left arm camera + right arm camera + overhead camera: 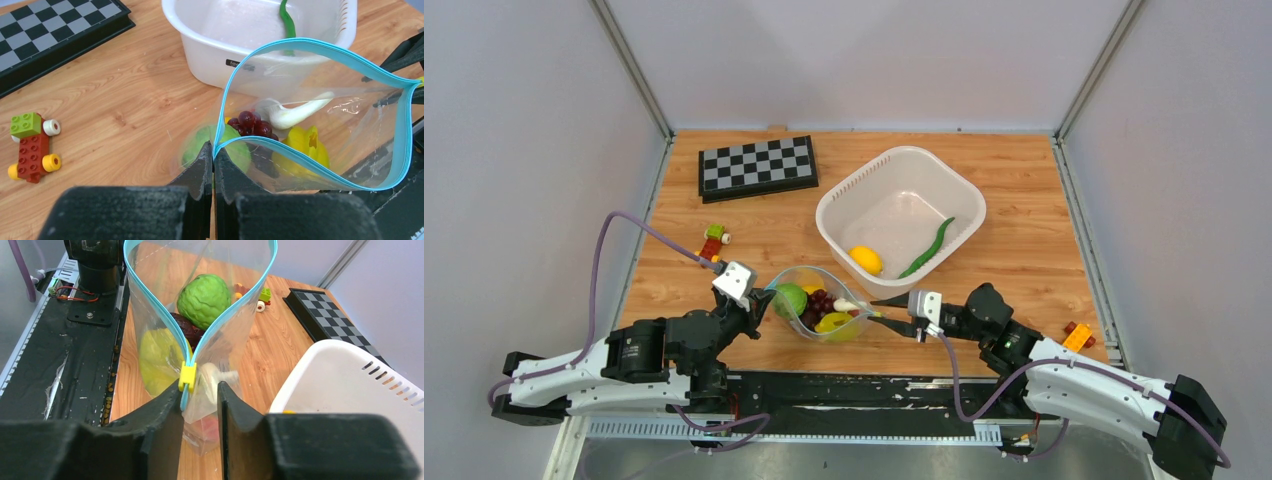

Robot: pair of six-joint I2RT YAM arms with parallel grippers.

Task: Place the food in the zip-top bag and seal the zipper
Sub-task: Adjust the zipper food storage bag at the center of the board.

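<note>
Grey walls (524,100) closed in a wooden surface (1024,250) with a chessboard (757,167) at the back left and a white perforated basket (200,50) near the middle. The zip-top bag (350,130) stood between the two arms at the near edge, just in front of the basket, its mouth spread wide. Inside it were a bumpy green fruit (204,300), purple grapes (252,122), a yellow piece (300,142) and a pale, stalked piece (295,112) that I could not name. The left claw (213,160) was clenched on the bag's left end, right at the teal zipper (320,47). The right claw (200,390) straddled the opposite corner beside the yellow slider (187,376), its fingers parted with the film between them; whether they actually pressed the bag could not be told. As a judgement, the task was well past halfway on loading but unfinished: a lemon (865,260) and a green chili (929,248) lay in the basket, not yet bagged, and the zipper gaped along its whole length, so sealing had not begun. With both claws at the bag's ends, one would likely have to let go to fetch those two pieces. Toy blocks (31,145) sat to the left, and another block (1077,337) lay by the right arm, none of them part of the job.
</note>
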